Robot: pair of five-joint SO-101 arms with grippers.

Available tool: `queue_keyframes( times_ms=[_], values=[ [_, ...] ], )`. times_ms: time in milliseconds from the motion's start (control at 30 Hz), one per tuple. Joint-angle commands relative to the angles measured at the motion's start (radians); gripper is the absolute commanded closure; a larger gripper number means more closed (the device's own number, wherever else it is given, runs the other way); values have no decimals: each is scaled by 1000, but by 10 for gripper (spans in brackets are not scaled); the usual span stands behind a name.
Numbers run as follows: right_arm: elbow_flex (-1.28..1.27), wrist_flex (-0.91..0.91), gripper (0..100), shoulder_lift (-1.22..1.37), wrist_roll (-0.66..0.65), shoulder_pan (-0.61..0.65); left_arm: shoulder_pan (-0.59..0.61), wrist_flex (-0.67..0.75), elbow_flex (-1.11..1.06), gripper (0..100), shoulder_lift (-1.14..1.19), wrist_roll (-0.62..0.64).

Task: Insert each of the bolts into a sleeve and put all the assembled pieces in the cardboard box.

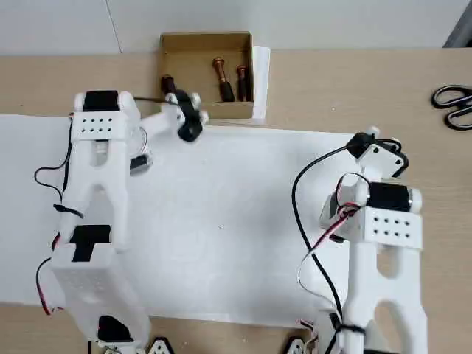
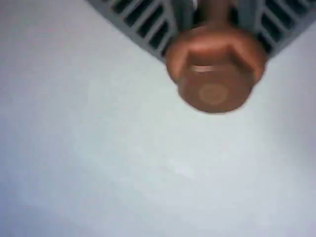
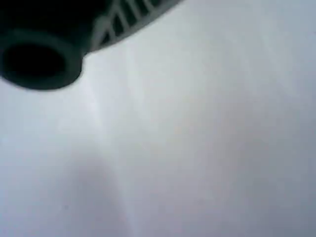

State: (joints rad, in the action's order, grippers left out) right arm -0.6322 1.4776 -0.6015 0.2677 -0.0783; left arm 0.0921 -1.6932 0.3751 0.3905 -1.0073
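Your left fingers (image 2: 136,22) are clenched on a copper bolt (image 2: 215,69): its shank runs up between the two ribbed pads and its hexagonal head hangs just below their tips, facing the camera. From above, those tips sit over the white sheet, short of the near left corner of the cardboard box (image 1: 206,35), with the held bolt (image 1: 168,82) outside the box and another piece lying just inside the box's left wall. Further to the right of your left fingers, two assembled pieces (image 1: 221,77) (image 1: 243,82) lie side by side on the box floor, copper heads away from you, well apart from the held bolt. Your right fingers (image 3: 123,19) are grasping a black sleeve (image 3: 37,59); its open end juts out just beside the ribbed pad, above the white sheet (image 1: 221,221) that covers the worktop (image 1: 332,88). From above, your right arm (image 1: 383,221) is tucked back at the sheet's right edge, far from the box. Scissors (image 1: 453,103) lie on the bare worktop beyond your right fingers.
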Motion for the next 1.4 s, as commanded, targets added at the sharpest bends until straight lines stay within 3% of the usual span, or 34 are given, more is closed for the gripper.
queue_keyframes(
  times_ms=[0, 200, 333, 433, 833, 1000, 1233, 1367],
  values=[
    [6, 7, 996, -104, -9, -1, -6, -11, 77, 994, -8, 196],
    [5, 7, 996, -183, -20, 4, -11, -58, 150, 994, -8, 526],
    [5, 7, 996, -185, -46, 71, -15, -58, 200, 994, -21, 766],
    [5, 10, 996, -188, -46, 140, -17, -58, 232, 994, -83, 868],
    [63, 180, 996, -246, -48, 197, -20, -57, 248, 994, -404, 1155],
    [78, 186, 996, -401, -155, 196, 8, -57, 223, 994, -494, 1238],
    [66, 174, 996, -562, -201, 188, 11, -49, -22, 994, -763, 1287],
    [-8, 140, 996, -634, -203, 188, 8, 25, -219, 994, -979, 1318]
  ],
)
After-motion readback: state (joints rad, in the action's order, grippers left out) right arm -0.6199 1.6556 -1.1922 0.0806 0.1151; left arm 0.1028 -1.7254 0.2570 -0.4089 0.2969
